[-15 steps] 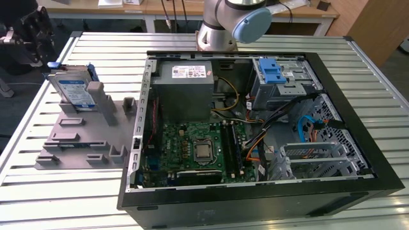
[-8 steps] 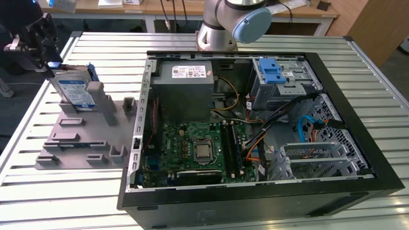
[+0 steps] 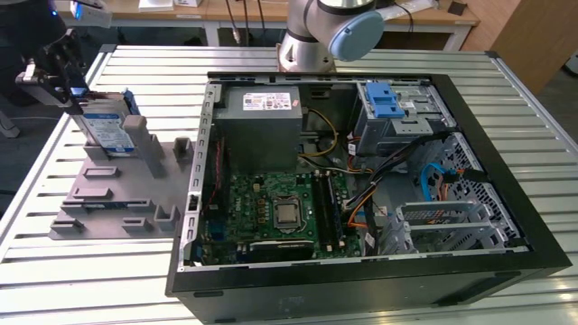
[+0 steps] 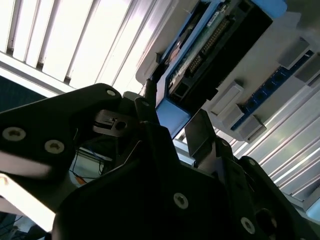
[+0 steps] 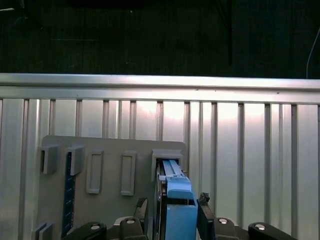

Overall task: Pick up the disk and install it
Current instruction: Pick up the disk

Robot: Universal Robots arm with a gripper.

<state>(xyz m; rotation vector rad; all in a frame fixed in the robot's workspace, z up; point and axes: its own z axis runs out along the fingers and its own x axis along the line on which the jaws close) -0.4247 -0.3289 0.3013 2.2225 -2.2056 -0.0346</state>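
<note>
the end effector (image 5: 172, 206) hangs over the near end of the disk (image 5: 179, 200), with its jaws one on each side of the blue frame. in the first wrist view a dark gap shows between one jaw and the disk's metal edge, so i judge it spread and not clamped; nothing is held. the disk stands on edge directly below the end effector, seated in a slot of the grey fixture (image 5: 107, 210). that fixture lies on the slatted bench (image 5: 250, 150). in the exterior view the end effector (image 3: 77, 95) is just above the disk (image 3: 107, 128), and the open computer case (image 3: 361, 288) sits well off to its side, on the fixture's (image 3: 118, 193) far side.

the risks, as i read them:
- the jaws look off-centre on the disk. if so, one would touch first and push the disk sideways against the slot walls.
- the hold would sit at one end of a long flat body, so the free end could swing or sag.
- the frame is plastic and may slip or flex under the pads.
- a pull that is not straight out of the slot could bind the disk and drag the fixture across the bench.
</note>
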